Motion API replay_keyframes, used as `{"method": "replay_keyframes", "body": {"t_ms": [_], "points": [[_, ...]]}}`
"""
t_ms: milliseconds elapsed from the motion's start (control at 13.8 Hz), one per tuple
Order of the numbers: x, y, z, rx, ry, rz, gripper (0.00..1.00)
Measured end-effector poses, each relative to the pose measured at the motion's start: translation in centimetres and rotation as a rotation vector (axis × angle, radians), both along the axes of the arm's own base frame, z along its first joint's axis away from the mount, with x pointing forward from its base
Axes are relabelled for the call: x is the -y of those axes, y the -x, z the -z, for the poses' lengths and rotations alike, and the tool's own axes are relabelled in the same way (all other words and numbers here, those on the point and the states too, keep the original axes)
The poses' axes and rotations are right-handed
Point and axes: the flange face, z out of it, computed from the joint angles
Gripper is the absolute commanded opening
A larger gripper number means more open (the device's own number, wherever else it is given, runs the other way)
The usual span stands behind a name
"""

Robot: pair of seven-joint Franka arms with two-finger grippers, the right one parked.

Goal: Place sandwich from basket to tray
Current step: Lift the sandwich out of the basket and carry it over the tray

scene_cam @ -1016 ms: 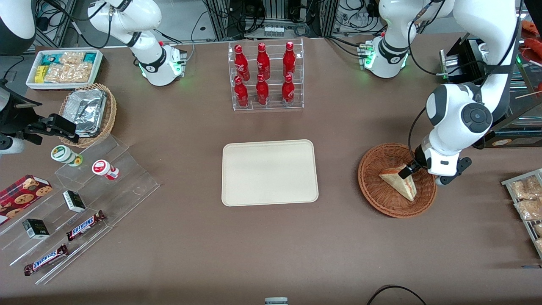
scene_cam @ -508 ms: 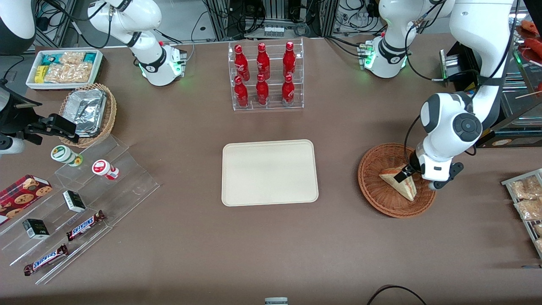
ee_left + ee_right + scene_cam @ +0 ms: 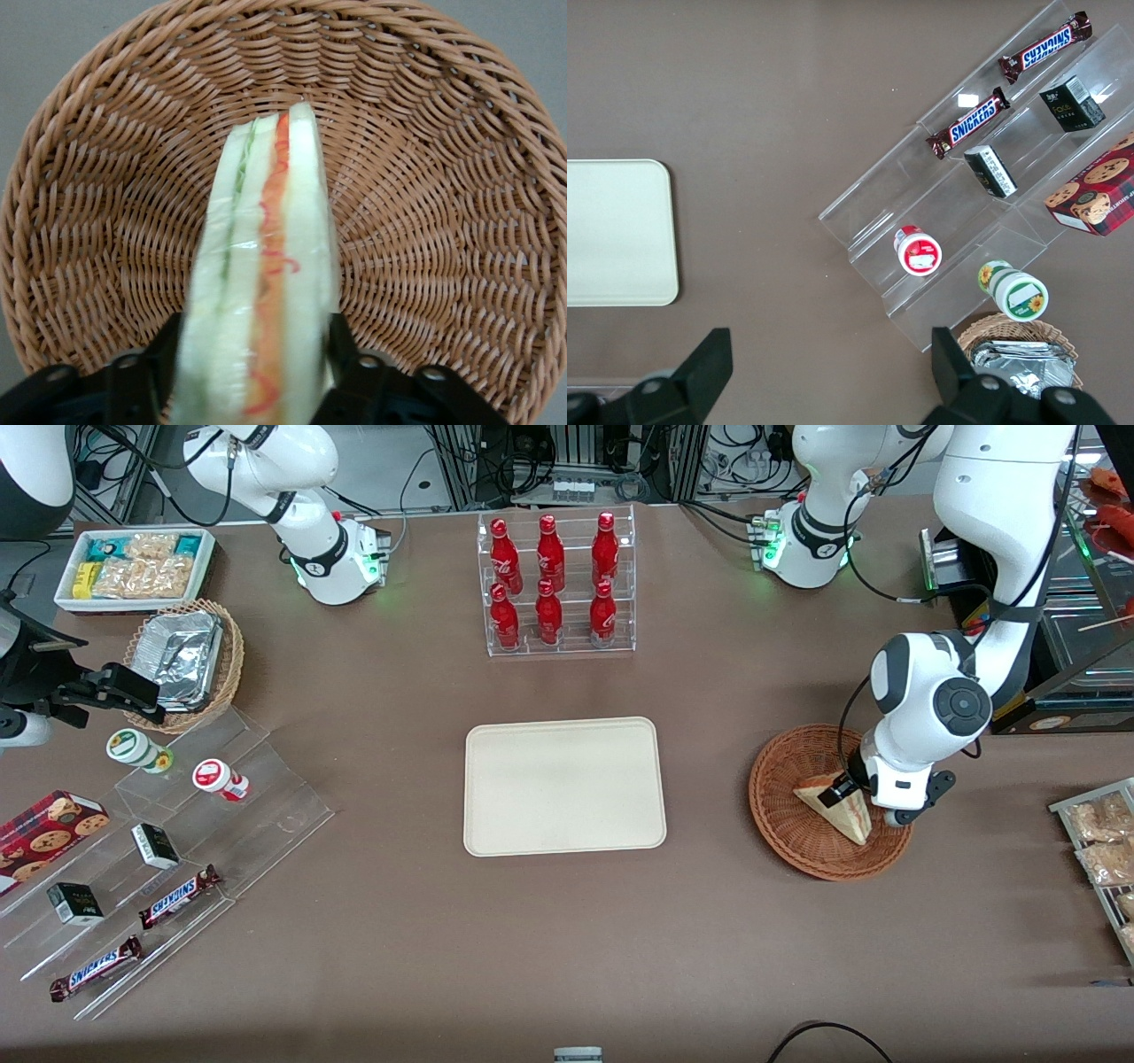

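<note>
The sandwich (image 3: 837, 808), a pale bread wedge with orange and green filling, stands on edge in the reddish-brown wicker basket (image 3: 784, 815) toward the working arm's end of the table. My gripper (image 3: 846, 793) is down in the basket at the sandwich's wide end. In the left wrist view the sandwich (image 3: 266, 266) runs between my black fingers (image 3: 341, 354), which press on both bread faces over the basket (image 3: 425, 177); the gripper (image 3: 255, 354) is shut on it. The cream tray (image 3: 564, 786) lies bare at the table's middle and also shows as the tray (image 3: 616, 230) in the right wrist view.
A clear rack of red bottles (image 3: 554, 584) stands farther from the front camera than the tray. Toward the parked arm's end are a stepped acrylic display (image 3: 177, 841) with snacks, a tan basket of foil trays (image 3: 186, 660) and a white snack box (image 3: 133, 567). Packets (image 3: 1103, 841) lie near the basket.
The working arm's wrist has lowered, bringing the gripper down over the sandwich's wide end. The sandwich has stayed in place.
</note>
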Motion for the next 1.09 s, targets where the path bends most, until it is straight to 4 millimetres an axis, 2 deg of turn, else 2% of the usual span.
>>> {"method": "replay_keyframes", "body": {"t_ms": [145, 290, 435, 653, 871, 1016, 1089], "points": [[0.2, -0.2, -0.3, 0.006, 0.001, 0.003, 0.05], [0.5, -0.9, -1.5, -0.002, 0.001, 0.009, 0.04], [1.4, -2.3, -4.3, -0.036, -0.009, 0.033, 0.04], [3.7, -4.3, -10.5, -0.042, -0.031, 0.089, 0.02], [8.5, -5.8, -16.4, 0.006, -0.022, 0.163, 0.02], [12.9, -5.6, -18.9, 0.015, -0.02, 0.232, 0.0], [15.5, -5.2, -19.5, 0.013, -0.018, 0.271, 0.0]]}}
